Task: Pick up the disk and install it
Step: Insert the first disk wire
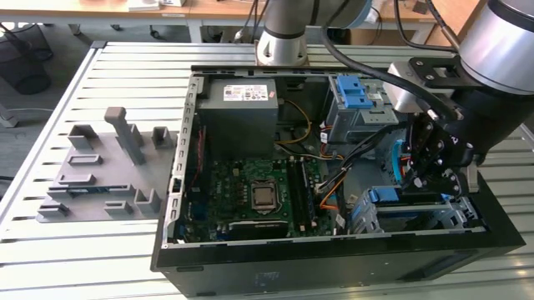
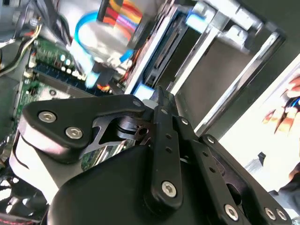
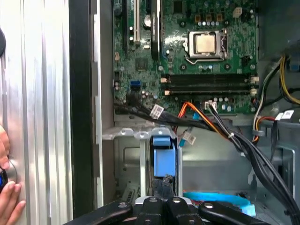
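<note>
The disk (image 1: 389, 195) stands on edge in the metal drive cage (image 1: 454, 215) at the front corner of the open computer case, on the exterior view's right. Its blue rail end faces up. In the first wrist view the disk (image 3: 164, 159) shows as a blue block sunk between the cage's silver walls. My gripper (image 1: 414, 184) points down into the cage directly over the disk. Its black fingertips (image 3: 163, 183) are pressed together at the disk's end, and nothing shows between them. The second wrist view has the gripper (image 2: 158, 93) shut, just above the cage.
The case holds a green motherboard (image 1: 259, 190), a grey power-supply box (image 1: 242, 119), a blue latch piece (image 1: 354, 94) and loose cable bundles (image 3: 220, 129) beside the cage. A grey fixture (image 1: 100, 175) sits on the slatted table at the exterior view's left. A person's hand (image 3: 7, 199) rests outside the case wall.
</note>
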`<state>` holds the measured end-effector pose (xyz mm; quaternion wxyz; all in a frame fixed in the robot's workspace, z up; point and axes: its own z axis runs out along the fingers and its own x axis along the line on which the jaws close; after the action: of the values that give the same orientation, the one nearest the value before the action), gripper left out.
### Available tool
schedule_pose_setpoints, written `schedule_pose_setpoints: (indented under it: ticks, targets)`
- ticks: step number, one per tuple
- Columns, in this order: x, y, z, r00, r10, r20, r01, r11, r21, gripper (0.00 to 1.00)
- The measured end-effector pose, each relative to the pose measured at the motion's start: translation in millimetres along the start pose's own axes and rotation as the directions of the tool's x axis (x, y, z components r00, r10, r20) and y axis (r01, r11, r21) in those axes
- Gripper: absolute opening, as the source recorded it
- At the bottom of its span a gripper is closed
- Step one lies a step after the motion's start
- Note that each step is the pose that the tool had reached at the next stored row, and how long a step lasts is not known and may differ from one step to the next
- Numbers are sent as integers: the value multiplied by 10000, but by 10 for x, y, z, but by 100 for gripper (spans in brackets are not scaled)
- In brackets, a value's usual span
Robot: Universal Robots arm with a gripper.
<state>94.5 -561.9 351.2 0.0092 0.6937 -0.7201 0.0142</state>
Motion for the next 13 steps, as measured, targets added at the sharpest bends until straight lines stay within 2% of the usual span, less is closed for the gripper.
schedule_pose_setpoints:
  ticks: [4, 6, 9, 13]
  targets:
    - [-7, -124, 4, 10000, 0, -1, 0, 10000, 0, 11]
    - [-11, -135, 5, 10000, 0, 1, 0, 10000, 11, 11]
    - [-23, -135, -26, 10000, 12, -4, -12, 10000, 87, 11]
    - [-49, -135, -92, 10000, 29, 6, -30, 9997, 253, 11]
